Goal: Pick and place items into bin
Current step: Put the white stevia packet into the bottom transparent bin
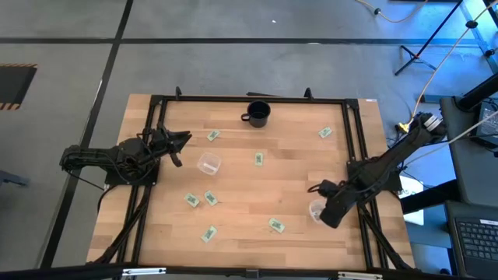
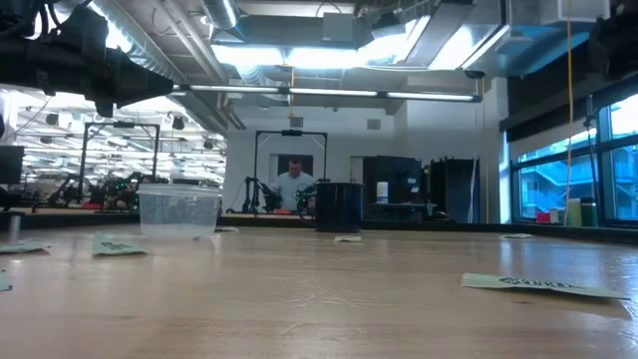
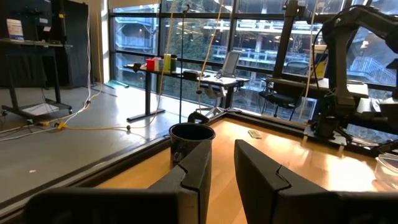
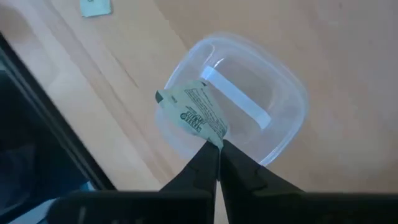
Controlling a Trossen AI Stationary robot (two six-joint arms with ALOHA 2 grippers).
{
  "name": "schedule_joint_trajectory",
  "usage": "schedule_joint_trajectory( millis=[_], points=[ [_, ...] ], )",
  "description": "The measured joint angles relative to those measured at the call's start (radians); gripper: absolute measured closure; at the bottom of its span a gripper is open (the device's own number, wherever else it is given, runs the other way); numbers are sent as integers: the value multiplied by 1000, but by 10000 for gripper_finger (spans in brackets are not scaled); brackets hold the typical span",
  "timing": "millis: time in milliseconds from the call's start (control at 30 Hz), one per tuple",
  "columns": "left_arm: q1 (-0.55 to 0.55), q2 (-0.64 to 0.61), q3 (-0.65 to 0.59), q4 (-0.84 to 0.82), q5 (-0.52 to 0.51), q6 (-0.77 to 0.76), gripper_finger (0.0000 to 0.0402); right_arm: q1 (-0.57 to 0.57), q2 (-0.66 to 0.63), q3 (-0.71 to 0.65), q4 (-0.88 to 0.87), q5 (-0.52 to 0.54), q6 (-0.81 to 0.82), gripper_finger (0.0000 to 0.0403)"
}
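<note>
Counting seven packets point(image 1: 259, 159), two bins point(image 1: 208, 163)

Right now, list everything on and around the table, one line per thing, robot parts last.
Packets on the table: seven, green and white, scattered flat, e.g. one near the middle.
Held packet: one, green and white, pinched by the right gripper over a container.
Clear plastic containers: two; one left of centre, one near the right edge under the right gripper.
Mug: one, black, far edge at the middle.
Table: one, light wood with a black frame.
Person: one, in the room behind, low view.
Left gripper: dark, open, above the left side.
Right gripper: dark, shut on the packet.
</note>
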Motion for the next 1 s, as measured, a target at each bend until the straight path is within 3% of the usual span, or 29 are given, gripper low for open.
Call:
schedule_joint_trajectory(
  millis=[433, 867, 933, 1000],
  points=[
    [0, 0, 0, 0, 0, 0, 336, 0, 52, -1, -2, 2, -5, 377],
    [0, 0, 0, 0, 0, 0, 336, -17, 49, 2, -11, 2, -14, 298],
    [0, 0, 0, 0, 0, 0, 336, -38, 42, 20, -55, 35, -3, 296],
    [0, 0, 0, 0, 0, 0, 336, -69, 33, 54, -131, 142, 2, 295]
  ],
)
